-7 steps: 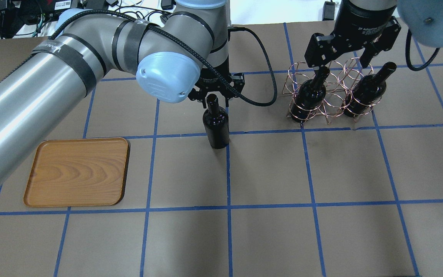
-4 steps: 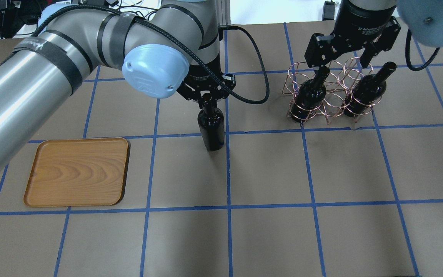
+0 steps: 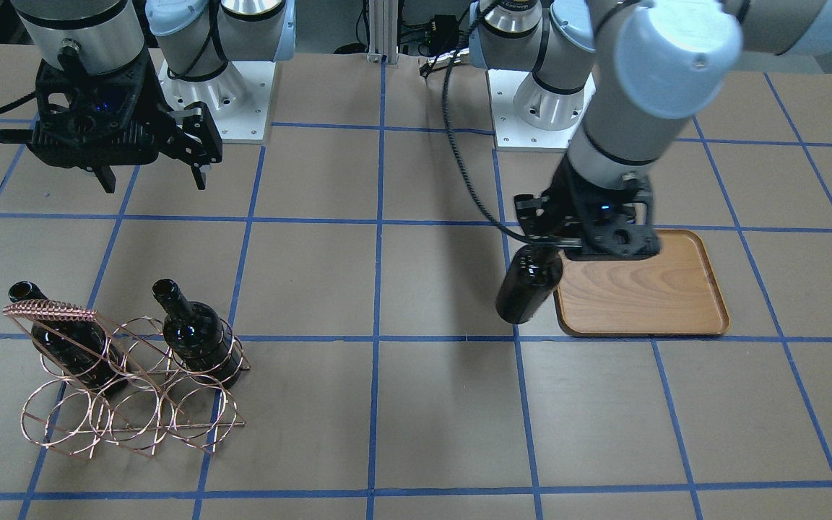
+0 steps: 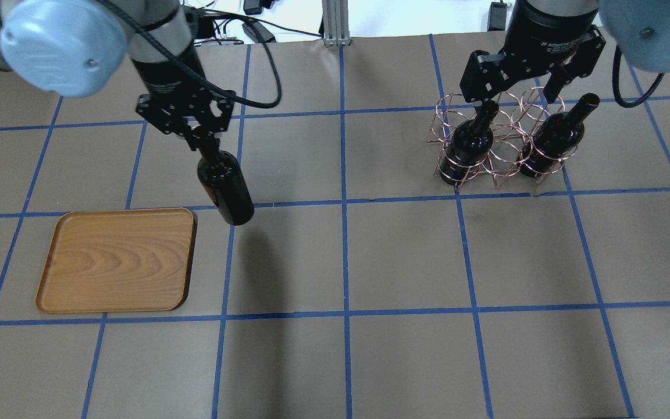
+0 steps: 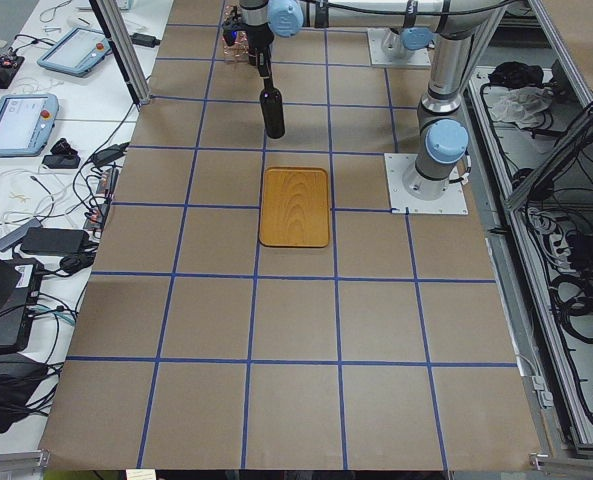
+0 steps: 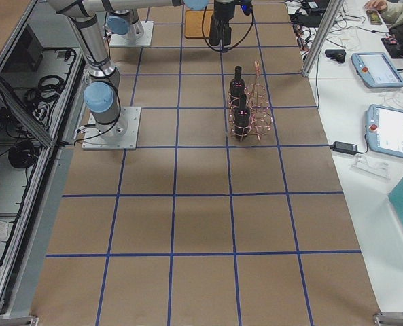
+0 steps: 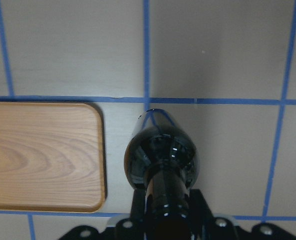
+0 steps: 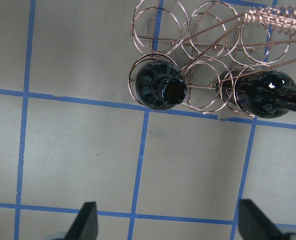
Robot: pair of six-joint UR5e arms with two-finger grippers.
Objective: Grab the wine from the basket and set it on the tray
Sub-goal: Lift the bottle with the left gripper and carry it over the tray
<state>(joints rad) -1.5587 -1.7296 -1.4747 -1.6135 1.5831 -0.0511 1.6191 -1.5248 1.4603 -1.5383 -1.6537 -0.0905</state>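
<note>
Opposed overhead and front views, two far end views, two close downward wrist views; one common table [image 4: 405,256].

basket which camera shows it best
Exterior front-facing: the whole basket shows unblocked, with its handle, empty rings and two bottles. Overhead shows it partly covered from above; the right wrist view crops it; exterior right shows it small; exterior left barely shows it; left wrist not at all.

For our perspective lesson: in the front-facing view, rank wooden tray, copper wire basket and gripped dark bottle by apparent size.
Largest: copper wire basket, though nearer the camera; then light-brown wooden tray; smallest: gripped dark glass bottle.
</note>
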